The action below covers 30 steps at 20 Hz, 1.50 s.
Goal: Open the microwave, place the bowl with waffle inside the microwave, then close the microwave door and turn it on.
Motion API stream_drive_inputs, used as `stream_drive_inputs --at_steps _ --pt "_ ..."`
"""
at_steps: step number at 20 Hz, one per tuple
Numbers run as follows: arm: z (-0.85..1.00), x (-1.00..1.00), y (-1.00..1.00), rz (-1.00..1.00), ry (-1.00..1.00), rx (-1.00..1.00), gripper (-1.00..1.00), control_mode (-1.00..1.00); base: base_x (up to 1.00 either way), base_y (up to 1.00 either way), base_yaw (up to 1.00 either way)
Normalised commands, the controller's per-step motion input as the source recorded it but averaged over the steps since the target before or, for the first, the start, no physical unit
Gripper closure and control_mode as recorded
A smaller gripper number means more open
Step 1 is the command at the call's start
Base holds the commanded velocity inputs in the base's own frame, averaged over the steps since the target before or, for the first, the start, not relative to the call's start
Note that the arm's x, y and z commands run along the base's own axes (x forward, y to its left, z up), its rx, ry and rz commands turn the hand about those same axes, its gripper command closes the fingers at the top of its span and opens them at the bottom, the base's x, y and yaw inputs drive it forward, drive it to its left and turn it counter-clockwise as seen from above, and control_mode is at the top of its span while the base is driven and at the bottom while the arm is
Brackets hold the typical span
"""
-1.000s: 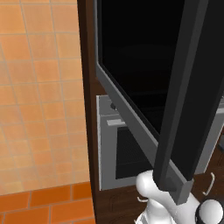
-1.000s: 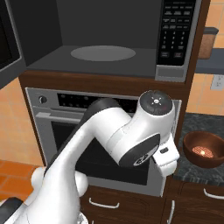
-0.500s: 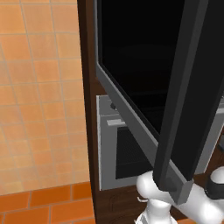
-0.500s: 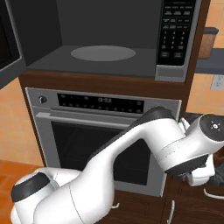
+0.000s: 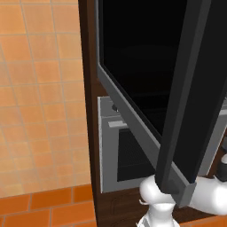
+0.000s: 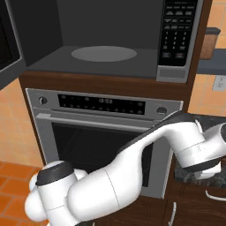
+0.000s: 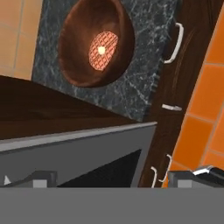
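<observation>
So the big built-in microwave (image 6: 106,48) with the silver-grey frame is already standing open. Its black glass door (image 5: 190,88) is swung out wide to the left, and the dark cavity with the round grey turntable plate (image 6: 103,54) is on show. That puts the job on step two: fetching the bowl.

The dark brown wooden bowl (image 7: 94,43) with the round orange waffle (image 7: 103,50) in it sits on the dark marbled countertop (image 7: 144,74), off to the right of the silver wall oven (image 6: 103,132) that's mounted under the microwave. It's untouched, well apart from the gripper.

The white arm (image 6: 132,176) is stretched low and out to the right, elbow bent, with the hand end over by the counter edge. The hand camera looks at the bowl at a rolled angle, across the oven's corner.

The two dark finger tips (image 7: 41,178) sit at the far sides of the hand view, so the gripper (image 7: 118,180) is spread about as wide as it goes, with nothing between them.

Next move, best guess: bring the hand over the bowl, line one finger inside the rim and one outside, drop and pinch. The rim looks thin and the bowl is round, so a sloppy approach could just shove it along the counter.
</observation>
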Motion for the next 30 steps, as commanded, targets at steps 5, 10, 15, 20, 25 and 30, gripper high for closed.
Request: stream_drive_inputs --at_steps 5,10,15,20,25,30 --pt "-0.34 0.64 -0.43 -0.09 0.0 0.01 -1.0 -1.0 0.0 0.0 0.0" --pt "-0.4 0.21 -0.82 -0.29 0.0 0.06 -1.0 -1.0 0.0 0.0 0.0" --pt "-0.27 0.17 -0.55 -0.29 0.02 0.01 -1.0 -1.0 0.0 0.0 0.0" --pt "-0.42 0.52 -0.23 -0.21 0.0 0.0 -1.0 -1.0 0.0 0.0 0.0" --pt "-0.44 0.2 -0.07 -0.05 0.0 0.08 -1.0 -1.0 0.0 0.0 0.0" --pt "-0.34 0.28 -0.04 0.0 0.0 0.08 -1.0 -1.0 0.0 0.0 0.0"
